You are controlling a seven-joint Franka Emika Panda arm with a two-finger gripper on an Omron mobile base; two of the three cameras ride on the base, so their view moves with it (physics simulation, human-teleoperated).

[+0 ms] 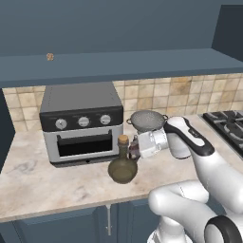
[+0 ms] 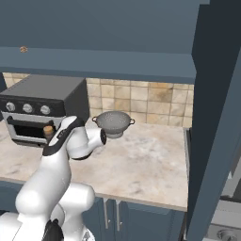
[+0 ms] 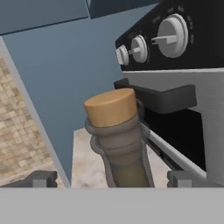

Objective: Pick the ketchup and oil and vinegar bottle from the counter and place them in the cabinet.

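Reaching across the beige marbled stone counter (image 1: 57, 182), the white arm has its two-finger gripper (image 1: 134, 148) level with the neck of the olive-brown round-bellied glass flask with the tan cork stopper (image 1: 123, 166), the oil and vinegar bottle. In the hand view the cork and ribbed neck (image 3: 116, 131) stand upright between the two dark fingertips (image 3: 41, 178), which sit wide apart on either side, not touching the glass. So the jaws are spread and hold nothing. The flask stands on the counter just in front of the grey toaster oven with three white knobs (image 1: 80, 121); a metal colander (image 1: 148, 118) sits behind the hand, near the tiled backsplash. A small dark red-brown bottle, probably the ketchup (image 1: 134, 148), peeks out beside the wrist, mostly hidden.

I judge the step in hand to be the approach for grasping the flask. Next the fingers need to close squarely on the thin neck below the cork, then lift straight up towards the dark blue-grey wall cabinet shelf (image 1: 118, 64) overhead.
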